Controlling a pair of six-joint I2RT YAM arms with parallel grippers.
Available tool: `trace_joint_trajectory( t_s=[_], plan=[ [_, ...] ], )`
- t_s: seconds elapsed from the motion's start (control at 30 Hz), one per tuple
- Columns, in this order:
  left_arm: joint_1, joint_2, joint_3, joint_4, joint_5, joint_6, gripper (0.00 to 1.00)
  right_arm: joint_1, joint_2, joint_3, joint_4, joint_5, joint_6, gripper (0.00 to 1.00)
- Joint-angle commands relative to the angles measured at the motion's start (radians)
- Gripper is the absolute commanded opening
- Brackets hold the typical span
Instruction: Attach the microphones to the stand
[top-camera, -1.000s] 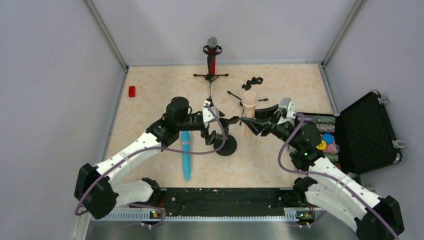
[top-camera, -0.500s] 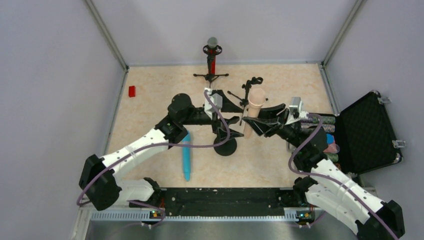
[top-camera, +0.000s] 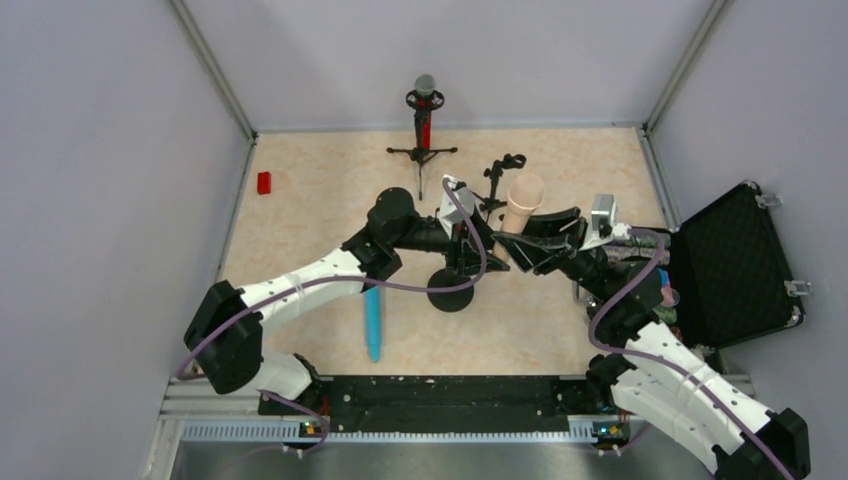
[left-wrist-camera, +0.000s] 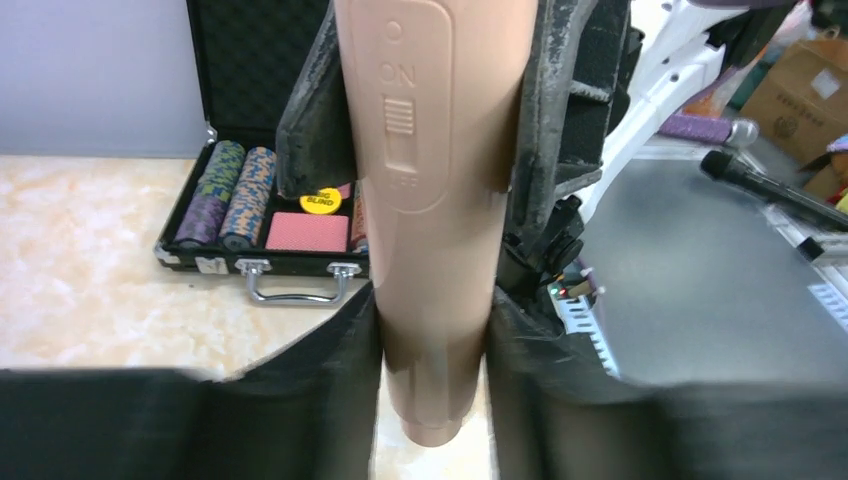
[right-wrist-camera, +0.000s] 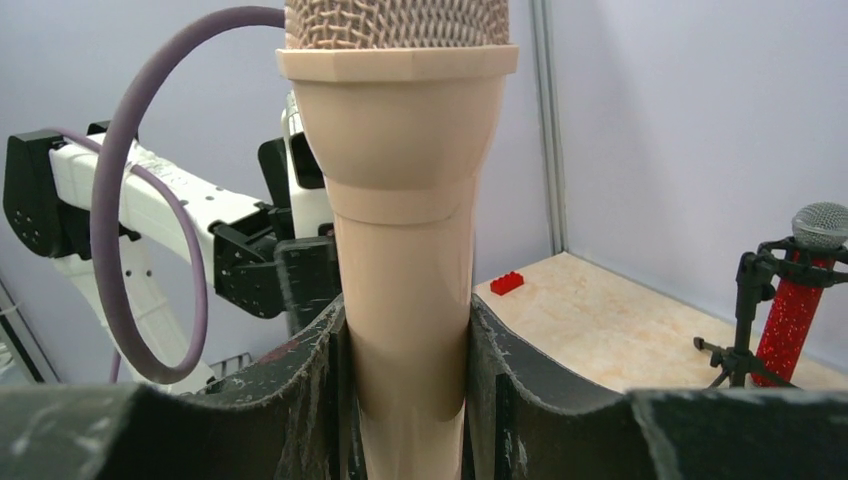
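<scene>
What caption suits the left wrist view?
Left gripper and right gripper clamp the upright peach microphone; chip case behind.

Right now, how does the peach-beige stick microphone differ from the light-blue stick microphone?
Pose: the peach-beige stick microphone stands upright; the light-blue stick microphone lies flat on the table. Grip: the peach-beige one is clamped in the right gripper, with the left gripper closed on its lower end; the light-blue one is in neither gripper. Shared: the same stick shape, one colour throughout.
</scene>
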Motion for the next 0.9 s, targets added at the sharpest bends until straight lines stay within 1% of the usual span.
trace_joint_trajectory(
  t_s=[0.0, 0.03, 0.07, 0.1, 0.13, 0.17, 0.23, 0.3, 0.37, 0.4, 0.47, 0.57, 0.7, 0.77, 0.87],
  plan=[
    [-0.003, -0.001, 0.033, 0.06, -0.016, -0.005, 0.26, 0.01, -0.012, 0.048, -0.005, 0.043, 0.025, 0.0],
    [-0.003, -0.003, 0.032, 0.054, -0.023, 0.001, 0.05, 0.01, -0.014, 0.052, -0.031, 0.053, 0.028, 0.0],
    [-0.004, -0.007, 0.03, 0.044, -0.031, 0.007, 0.0, 0.009, -0.015, 0.06, -0.07, 0.064, 0.029, 0.0],
    [-0.003, -0.011, 0.026, 0.038, -0.037, 0.013, 0.0, 0.01, -0.015, 0.072, -0.114, 0.077, 0.028, 0.0],
    [-0.003, -0.017, 0.023, 0.03, -0.039, 0.021, 0.0, 0.01, -0.016, 0.087, -0.164, 0.086, 0.027, 0.04],
    [-0.003, -0.023, 0.02, 0.021, -0.046, 0.028, 0.0, 0.01, -0.016, 0.104, -0.209, 0.088, 0.017, 0.1],
    [-0.002, -0.04, 0.014, -0.002, -0.062, 0.046, 0.0, 0.009, -0.014, 0.141, -0.308, 0.082, -0.001, 0.38],
    [-0.002, -0.053, 0.01, -0.034, -0.073, 0.065, 0.0, 0.01, -0.012, 0.174, -0.379, 0.073, -0.018, 0.62],
    [0.0, -0.063, 0.01, -0.057, -0.075, 0.079, 0.0, 0.008, -0.011, 0.2, -0.435, 0.069, -0.032, 0.79],
    [-0.001, -0.069, 0.01, -0.066, -0.076, 0.082, 0.0, 0.005, -0.009, 0.212, -0.462, 0.066, -0.036, 0.84],
    [-0.001, -0.079, 0.01, -0.084, -0.077, 0.085, 0.0, -0.011, 0.0, 0.241, -0.511, 0.036, -0.038, 0.89],
    [0.001, -0.098, 0.006, -0.116, -0.084, 0.093, 0.0, -0.052, 0.02, 0.27, -0.544, -0.085, -0.023, 0.92],
    [0.002, -0.12, -0.001, -0.139, -0.091, 0.092, 0.0, -0.093, 0.06, 0.301, -0.557, -0.236, -0.01, 0.93],
    [0.003, -0.127, -0.006, -0.14, -0.091, 0.085, 0.0, -0.098, 0.07, 0.305, -0.55, -0.268, -0.004, 0.93],
    [0.003, -0.129, -0.004, -0.162, -0.085, 0.077, 0.0, -0.103, 0.072, 0.291, -0.497, -0.293, 0.03, 0.92]
  ],
)
